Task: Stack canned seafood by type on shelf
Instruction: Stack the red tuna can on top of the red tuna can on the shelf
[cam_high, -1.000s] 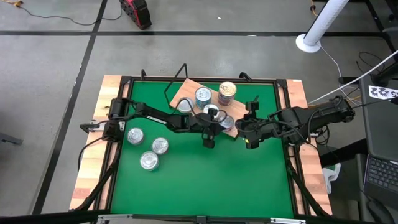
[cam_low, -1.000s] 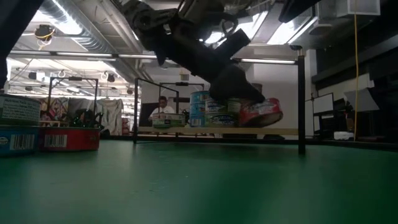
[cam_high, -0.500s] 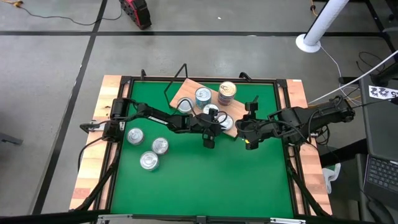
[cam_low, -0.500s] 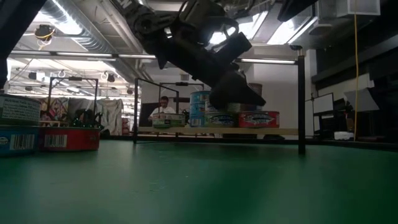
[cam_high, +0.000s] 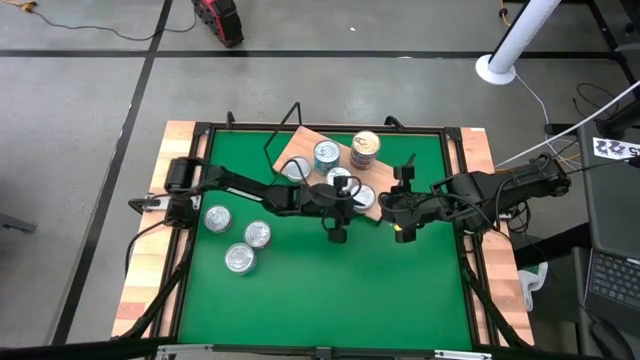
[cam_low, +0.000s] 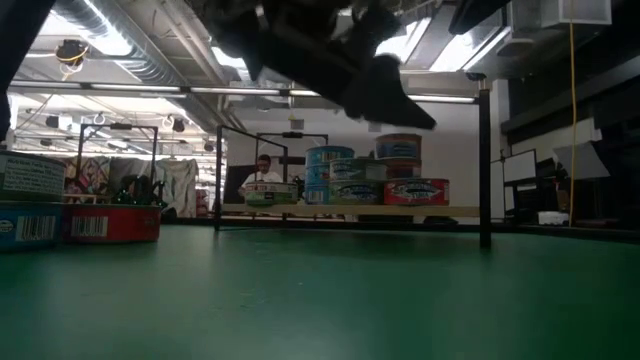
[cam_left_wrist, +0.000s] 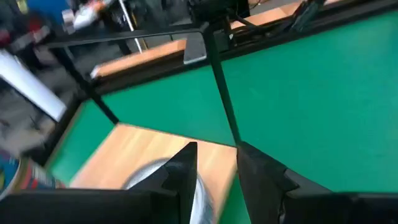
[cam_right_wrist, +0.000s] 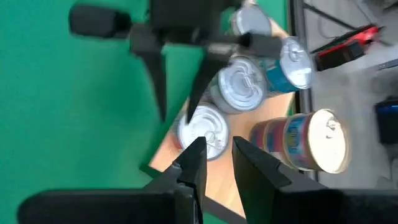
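Note:
The wooden shelf (cam_high: 300, 148) stands at the far middle of the green mat. It bears several tins, among them a gold-topped stack (cam_high: 366, 148) and a red-labelled tin (cam_low: 416, 191) near its right end. My left gripper (cam_right_wrist: 176, 115) hangs open just above that tin's silver lid (cam_right_wrist: 204, 132), clear of it. My right gripper (cam_right_wrist: 214, 146) hovers slightly open to the right of the shelf, with nothing between its fingers. More tins (cam_high: 240, 238) rest on the mat at the left, one of them stacked on a blue tin.
A black wire support (cam_left_wrist: 221, 93) rises at the shelf's end close to my left gripper. The table's raised black frame (cam_high: 452, 180) and wooden border run along the mat's edges. Bare green mat (cam_high: 330, 290) lies toward the near edge.
My left gripper has set the red-labelled tin down on the shelf: the tin was tilted in its fingers and now sits level. The fingers have opened and let go. The gripper has then risen clear above the tins.

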